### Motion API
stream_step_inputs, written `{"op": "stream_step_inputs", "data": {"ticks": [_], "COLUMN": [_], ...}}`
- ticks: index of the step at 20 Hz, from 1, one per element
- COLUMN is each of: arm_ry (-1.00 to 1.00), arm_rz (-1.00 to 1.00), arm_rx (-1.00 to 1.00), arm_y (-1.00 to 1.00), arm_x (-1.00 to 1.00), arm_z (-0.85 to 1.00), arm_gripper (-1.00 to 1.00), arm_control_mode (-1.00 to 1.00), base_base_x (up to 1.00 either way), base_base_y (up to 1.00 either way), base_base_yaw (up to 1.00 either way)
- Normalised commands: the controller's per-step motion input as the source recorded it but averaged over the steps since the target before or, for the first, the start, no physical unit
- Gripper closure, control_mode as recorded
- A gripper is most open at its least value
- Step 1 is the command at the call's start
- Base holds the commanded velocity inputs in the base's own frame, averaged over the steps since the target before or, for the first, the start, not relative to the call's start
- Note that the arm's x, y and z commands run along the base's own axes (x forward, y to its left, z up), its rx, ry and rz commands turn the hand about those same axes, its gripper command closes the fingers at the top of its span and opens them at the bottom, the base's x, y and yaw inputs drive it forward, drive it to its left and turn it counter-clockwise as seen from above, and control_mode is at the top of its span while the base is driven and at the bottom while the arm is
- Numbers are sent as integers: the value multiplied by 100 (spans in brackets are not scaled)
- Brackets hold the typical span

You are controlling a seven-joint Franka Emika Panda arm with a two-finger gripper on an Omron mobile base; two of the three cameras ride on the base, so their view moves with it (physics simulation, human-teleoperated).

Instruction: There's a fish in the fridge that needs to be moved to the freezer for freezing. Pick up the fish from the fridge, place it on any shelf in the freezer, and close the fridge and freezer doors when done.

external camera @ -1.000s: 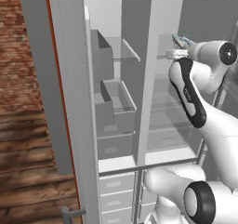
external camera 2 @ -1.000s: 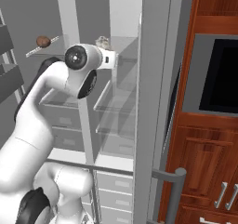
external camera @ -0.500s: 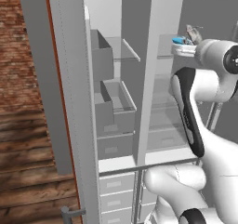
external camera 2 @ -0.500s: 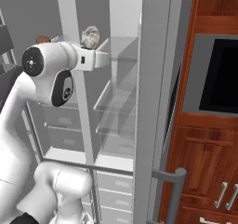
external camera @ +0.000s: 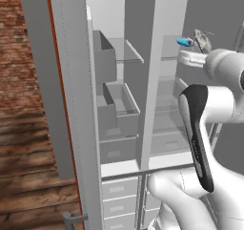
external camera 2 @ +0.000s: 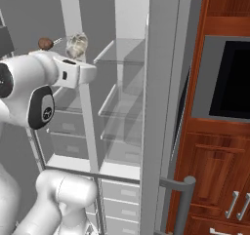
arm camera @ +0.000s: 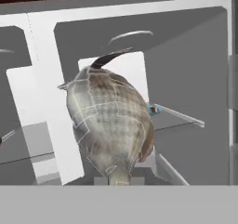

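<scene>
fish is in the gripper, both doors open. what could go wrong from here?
1. The gripper seems to pinch only one narrow end of the fish; a swing toward the freezer might shake it loose.
2. The divider post stands between fridge and freezer; the fish or hand could clip it.

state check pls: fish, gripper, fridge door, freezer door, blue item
fish: held in the gripper, lifted off the shelves
gripper: shut on the fish
fridge door: open
freezer door: open
blue item: lying on an upper fridge shelf
</scene>
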Motion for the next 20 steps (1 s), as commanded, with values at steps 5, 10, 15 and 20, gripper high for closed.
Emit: {"op": "stream_step_inputs", "data": {"ticks": [5,10,15,20], "arm_ry": [14,21,22,0], "arm_rz": [16,19,17,4], "arm_rx": [3,0,0,0], "arm_y": [16,14,24,28], "arm_x": [-10,0,0,-2], "arm_z": [0,0,0,0], "arm_gripper": [100,100,100,100], "arm_control_mode": [-100,-100,-100,-100], "base_base_x": [0,0,0,0], "base_base_y": [0,0,0,0], "base_base_yaw": [0,0,0,0]}}
